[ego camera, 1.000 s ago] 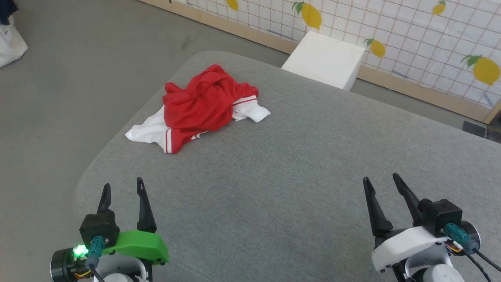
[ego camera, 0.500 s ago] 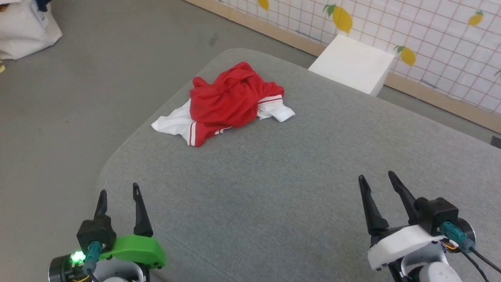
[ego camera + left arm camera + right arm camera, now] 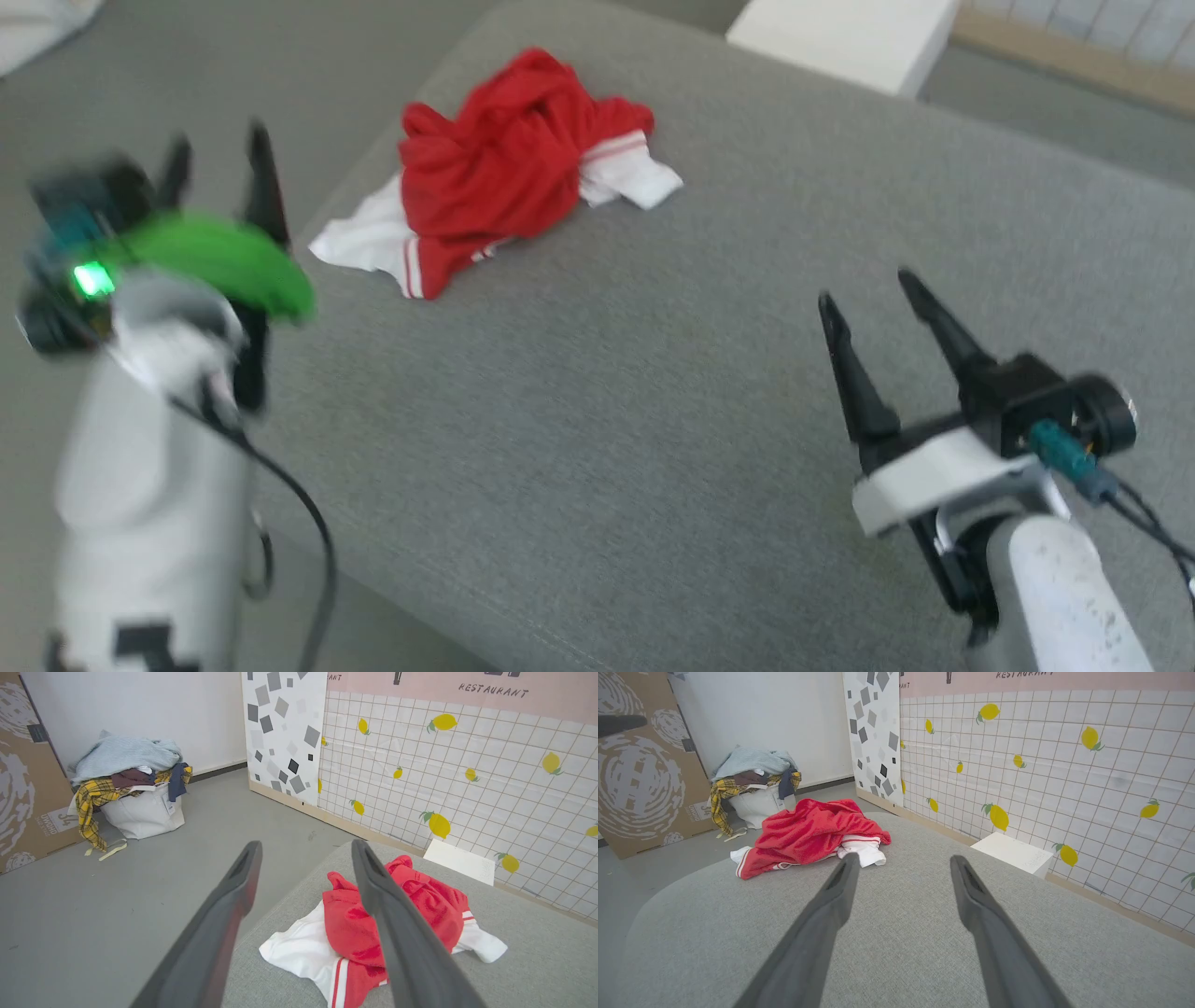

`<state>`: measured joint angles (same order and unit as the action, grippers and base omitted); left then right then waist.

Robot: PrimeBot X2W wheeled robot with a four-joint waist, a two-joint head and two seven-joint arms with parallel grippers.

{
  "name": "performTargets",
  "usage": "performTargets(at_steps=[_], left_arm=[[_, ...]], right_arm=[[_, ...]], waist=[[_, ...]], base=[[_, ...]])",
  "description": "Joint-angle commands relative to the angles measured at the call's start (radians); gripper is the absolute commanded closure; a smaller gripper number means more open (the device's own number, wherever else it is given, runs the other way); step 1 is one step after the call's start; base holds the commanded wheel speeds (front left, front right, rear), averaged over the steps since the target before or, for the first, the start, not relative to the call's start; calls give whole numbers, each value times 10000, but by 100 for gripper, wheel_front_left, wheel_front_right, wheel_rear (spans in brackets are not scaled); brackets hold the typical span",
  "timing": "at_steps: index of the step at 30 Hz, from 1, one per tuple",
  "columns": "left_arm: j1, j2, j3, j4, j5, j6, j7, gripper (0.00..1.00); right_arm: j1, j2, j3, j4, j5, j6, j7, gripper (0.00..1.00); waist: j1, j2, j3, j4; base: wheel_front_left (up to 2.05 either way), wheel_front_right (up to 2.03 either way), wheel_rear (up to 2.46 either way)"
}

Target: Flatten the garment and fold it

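Garment [image 3: 495, 177] in heap on grey surface [image 3: 653, 420]

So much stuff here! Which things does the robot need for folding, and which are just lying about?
For the job:
- the crumpled red and white garment
- the grey padded table under it
- the open left gripper and open right gripper

Just lying about:
- the white box beyond the table
- the white bag heaped with clothes, on the floor
- the cardboard sheet

One garment [image 3: 495, 177], two pincers [image 3: 217, 145] [image 3: 866, 287], one white box [image 3: 840, 37]
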<state>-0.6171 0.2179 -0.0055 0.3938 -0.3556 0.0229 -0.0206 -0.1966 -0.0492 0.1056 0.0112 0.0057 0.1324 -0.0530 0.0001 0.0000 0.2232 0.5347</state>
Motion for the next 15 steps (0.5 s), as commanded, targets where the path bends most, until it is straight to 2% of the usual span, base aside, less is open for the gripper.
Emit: performTargets(at_steps=[1, 5, 10, 13, 15], left_arm=[[-787, 147, 92, 304, -290, -163, 311, 0], [-2302, 487, 280, 1161, -825, -430, 1484, 0], [-3234, 1104, 554, 2179, -1460, -649, 3255, 0], [-3211, 1619, 803, 2648, -1676, -342, 4435, 0], [-3042, 1756, 980, 2812, -1898, -165, 5063, 0]], right_arm=[[-348, -10, 31, -130, -96, -17, 15, 0], [-890, -19, 172, -182, -240, -17, -51, 0], [-1347, -16, 292, -125, -152, -17, -309, 0], [-1549, -14, 377, 19, 17, -17, -545, 0], [-1557, -13, 310, 123, 142, -17, -707, 0]], waist=[[-1, 0, 2374, -1530], [-1, 0, 3328, -2201], [-1, 0, 4098, -3002], [-1, 0, 4478, -3509], [-1, 0, 4612, -3713]], base=[[0, 0, 0], [0, 0, 0], [0, 0, 0], [0, 0, 0], [0, 0, 0]])
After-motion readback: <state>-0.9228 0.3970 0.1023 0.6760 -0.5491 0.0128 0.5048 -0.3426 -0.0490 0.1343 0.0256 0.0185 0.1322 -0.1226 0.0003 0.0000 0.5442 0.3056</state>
